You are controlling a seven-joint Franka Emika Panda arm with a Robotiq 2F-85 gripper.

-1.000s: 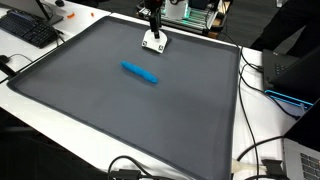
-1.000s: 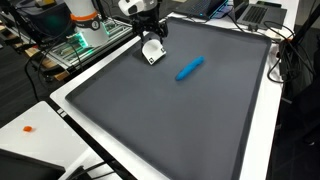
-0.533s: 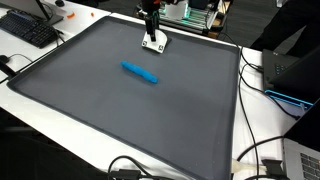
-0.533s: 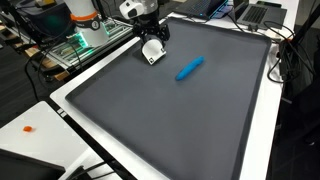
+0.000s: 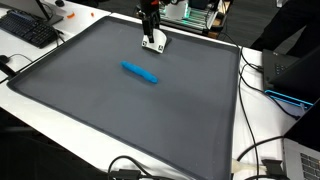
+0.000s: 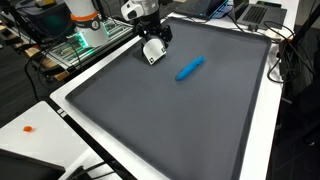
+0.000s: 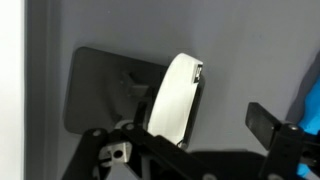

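Observation:
A white flat block (image 5: 153, 42) sits at the far edge of the grey mat (image 5: 120, 110); it also shows in the other exterior view (image 6: 152, 51). My gripper (image 5: 150, 31) (image 6: 150, 38) hangs right over it. In the wrist view the block (image 7: 175, 95) stands tilted between the jaws (image 7: 180, 128), close to the left finger, with a clear gap to the right finger (image 7: 264, 118). The jaws stand wide apart. A blue marker (image 5: 140, 72) (image 6: 189, 68) lies on the mat a short way off; its end shows at the wrist view's right edge (image 7: 313, 100).
A keyboard (image 5: 28, 28) lies beyond one side of the mat, and a laptop (image 5: 292, 75) with cables on the opposite side. A small orange piece (image 6: 28, 128) lies on the white tabletop. Electronics (image 6: 85, 35) stand behind the arm's base.
The gripper has shifted very slightly away from the far edge of the mat. The blue marker has not moved.

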